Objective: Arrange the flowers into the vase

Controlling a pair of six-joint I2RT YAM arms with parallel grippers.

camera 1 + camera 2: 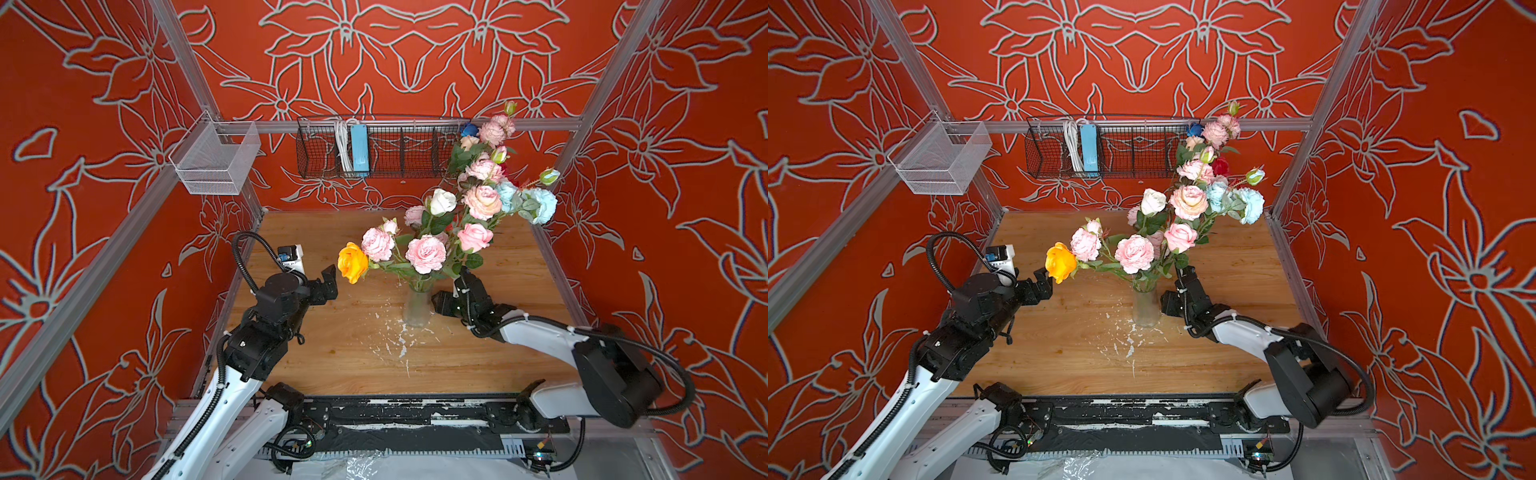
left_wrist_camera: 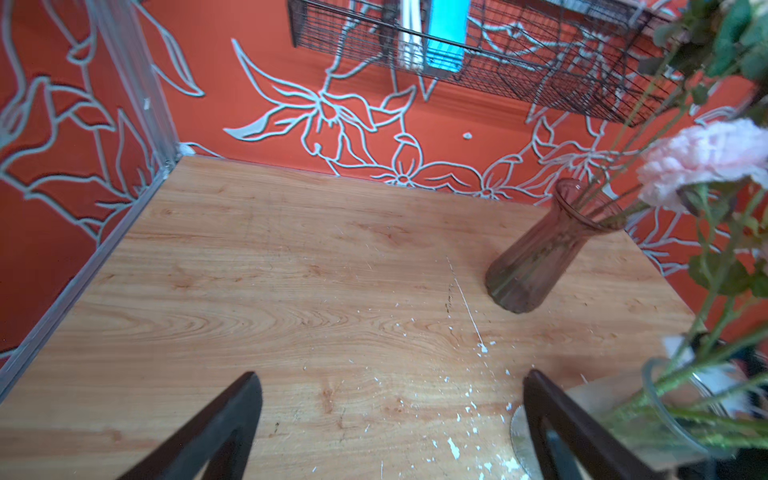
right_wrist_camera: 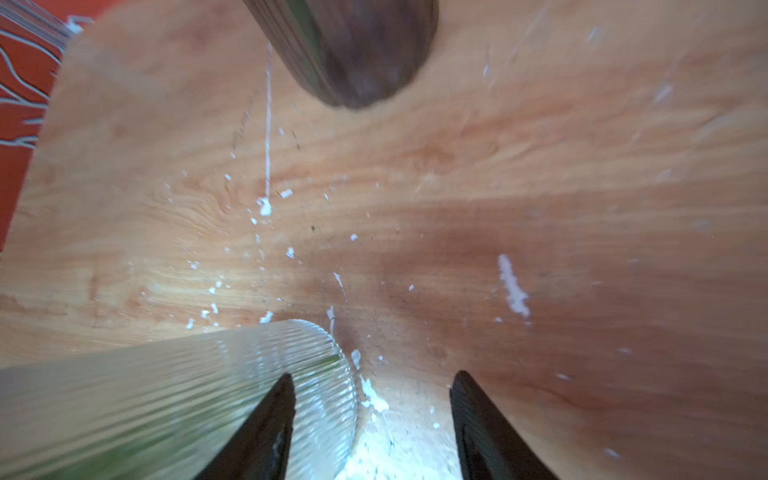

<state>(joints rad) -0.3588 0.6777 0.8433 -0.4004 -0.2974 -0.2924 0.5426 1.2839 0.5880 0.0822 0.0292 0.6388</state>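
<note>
Red walls (image 1: 291, 62) with pale flower outlines enclosed a wooden table (image 1: 332, 357), flecked white, perhaps paint; a wire basket (image 1: 395, 153) hung behind.

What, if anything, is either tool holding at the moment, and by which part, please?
Nothing is held. The left tool stands wide open and empty; the right tool is open beside the clear ribbed glass vase, its jaws not closed on it.

Both arms bent at the elbow, reaching inward, jaws parted.
The left gripper (image 1: 331, 284) points towards the middle, raised, its fingers (image 2: 232, 419) spread wide with nothing between them; the right gripper (image 1: 451, 291) sits low, aimed leftward, its fingers (image 3: 270, 428) partly apart.
</note>
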